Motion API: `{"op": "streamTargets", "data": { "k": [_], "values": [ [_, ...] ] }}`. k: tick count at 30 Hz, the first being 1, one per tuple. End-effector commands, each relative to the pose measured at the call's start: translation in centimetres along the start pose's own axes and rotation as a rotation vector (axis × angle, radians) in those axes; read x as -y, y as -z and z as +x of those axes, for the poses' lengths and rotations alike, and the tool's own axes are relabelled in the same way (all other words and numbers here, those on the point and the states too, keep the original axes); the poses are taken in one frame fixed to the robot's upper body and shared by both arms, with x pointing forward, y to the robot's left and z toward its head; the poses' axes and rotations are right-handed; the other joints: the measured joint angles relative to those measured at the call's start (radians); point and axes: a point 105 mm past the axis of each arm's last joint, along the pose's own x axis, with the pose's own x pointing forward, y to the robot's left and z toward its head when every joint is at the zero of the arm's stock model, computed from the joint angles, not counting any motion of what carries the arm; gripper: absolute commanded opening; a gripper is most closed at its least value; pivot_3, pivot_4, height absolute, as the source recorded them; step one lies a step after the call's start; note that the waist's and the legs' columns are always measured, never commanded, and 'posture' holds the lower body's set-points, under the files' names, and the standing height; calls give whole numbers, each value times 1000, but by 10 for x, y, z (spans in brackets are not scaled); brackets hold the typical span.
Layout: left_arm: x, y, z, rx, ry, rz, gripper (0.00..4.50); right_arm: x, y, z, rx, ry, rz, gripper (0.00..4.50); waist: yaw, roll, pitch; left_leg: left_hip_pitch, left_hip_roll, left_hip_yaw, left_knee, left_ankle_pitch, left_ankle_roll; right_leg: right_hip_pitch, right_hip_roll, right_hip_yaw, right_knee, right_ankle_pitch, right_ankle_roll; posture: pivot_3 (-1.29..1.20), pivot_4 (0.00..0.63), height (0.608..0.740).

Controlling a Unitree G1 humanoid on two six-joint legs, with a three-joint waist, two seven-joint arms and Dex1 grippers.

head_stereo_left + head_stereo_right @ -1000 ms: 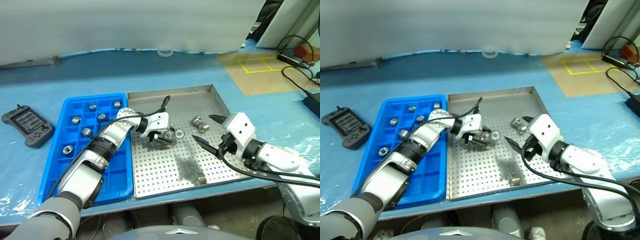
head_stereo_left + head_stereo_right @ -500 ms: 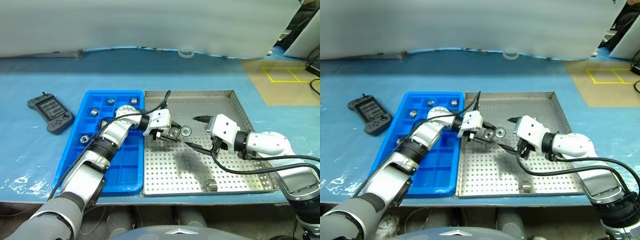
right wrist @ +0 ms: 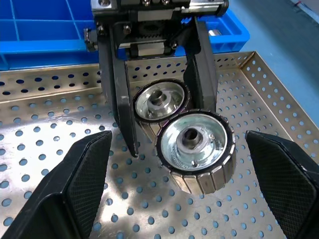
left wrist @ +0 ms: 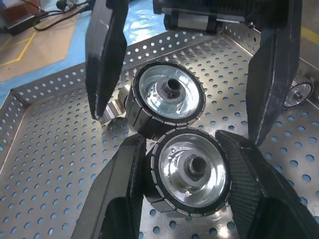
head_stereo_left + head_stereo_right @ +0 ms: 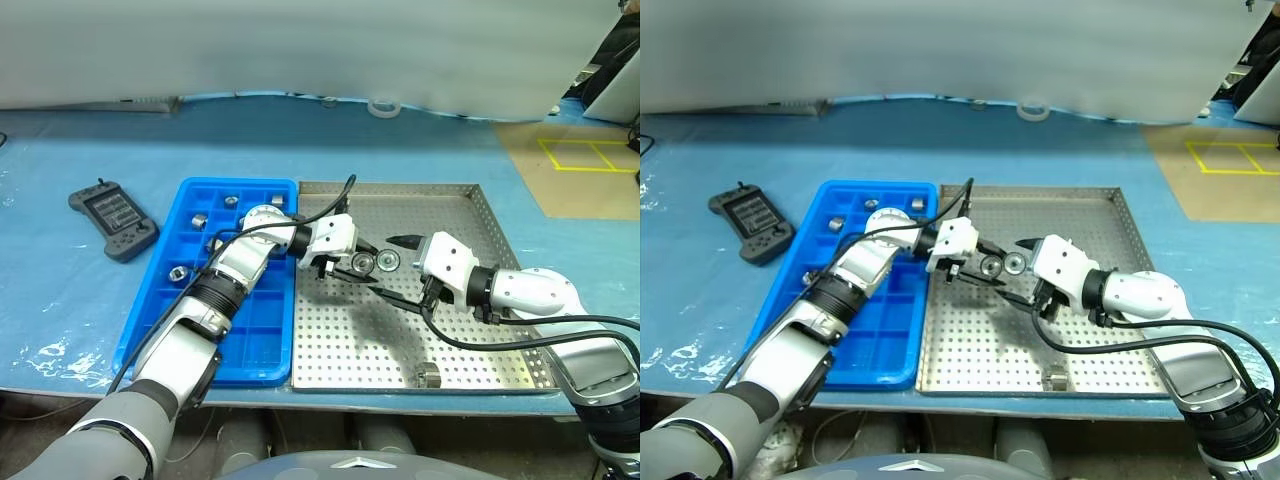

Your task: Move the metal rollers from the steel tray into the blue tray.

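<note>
Two rollers (image 5: 374, 263) side by side above the steel tray (image 5: 470, 350), one clamped in the left gripper (image 5: 352, 266), the other just beside it between the right gripper's (image 5: 395, 270) spread, empty fingers, probably for a handover or second pick. Others already in the blue tray (image 5: 255, 345); one roller (image 5: 428, 375) near the steel tray's front rim.

The blue tray (image 5: 160, 320) sits left of the steel tray (image 5: 480, 345), touching it; a controller (image 5: 113, 219) lies farther left (well apart). Several rollers (image 5: 199, 220) lie in the blue tray; one roller (image 5: 428, 375) rests at the steel tray's near edge.
</note>
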Motion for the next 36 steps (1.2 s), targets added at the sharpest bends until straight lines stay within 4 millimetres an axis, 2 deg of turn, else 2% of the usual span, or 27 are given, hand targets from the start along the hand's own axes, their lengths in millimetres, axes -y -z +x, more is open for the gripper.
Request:
{"op": "streamTargets", "data": {
  "k": [1, 7, 8, 18, 22, 25, 28, 36],
  "values": [
    [-5, -15, -3, 35, 1, 57, 1839, 6, -10, -3, 33, 34, -38, 3866, 0, 0, 0, 0, 0, 0, 0, 0, 0, 0, 0, 0, 0, 0, 0, -392, 150, 740],
    [-2, -14, -4, 32, 10, 53, 1839, 5, -9, -2, 32, 41, -39, 1933, 3, 0, 0, 0, 0, 0, 0, 0, 0, -1, 0, 0, 0, 0, 0, -397, 150, 740],
    [-2, -14, -3, 33, 10, 51, 1839, 5, -9, -2, 32, 41, -38, 1722, 3, 0, 0, -1, 0, 0, 0, 0, 0, -1, 0, 0, 0, 0, 0, -397, 150, 740],
    [-2, -14, -2, 35, 18, 44, 1839, 7, -5, -4, 18, 66, -34, 1718, 2, 0, 0, -1, -1, 1, 0, 0, 0, -2, 0, 1, 0, 0, 0, -402, 150, 740],
    [-3, -13, -4, 22, 3, 60, 1839, 10, 8, -12, -31, 105, -26, 1718, 4, 0, 0, -1, -1, 1, 0, 0, 0, -2, 0, 1, 0, 0, 0, -383, 150, 740],
    [-1, -6, -17, -15, 2, 57, 1839, 17, 31, -30, -97, 180, 24, 1718, 7, 0, 0, -1, -1, 1, 0, 0, 0, -2, 0, 1, 0, 0, 0, -363, 150, 740],
    [-3, 2, -29, -52, -31, 43, 1839, 17, 44, -41, -131, 212, 48, 1718, 4, 0, 0, -2, -1, 1, -1, 0, 1, -3, 0, 2, 0, 0, 0, -350, 150, 740],
    [-10, 20, -62, -139, -137, 5, 1839, 4, 62, -45, -176, 195, 68, 1718, 5, 0, 0, -2, -1, 1, 0, -1, -1, -3, 0, 2, 0, 0, 0, -334, 150, 740]
  ]
}}
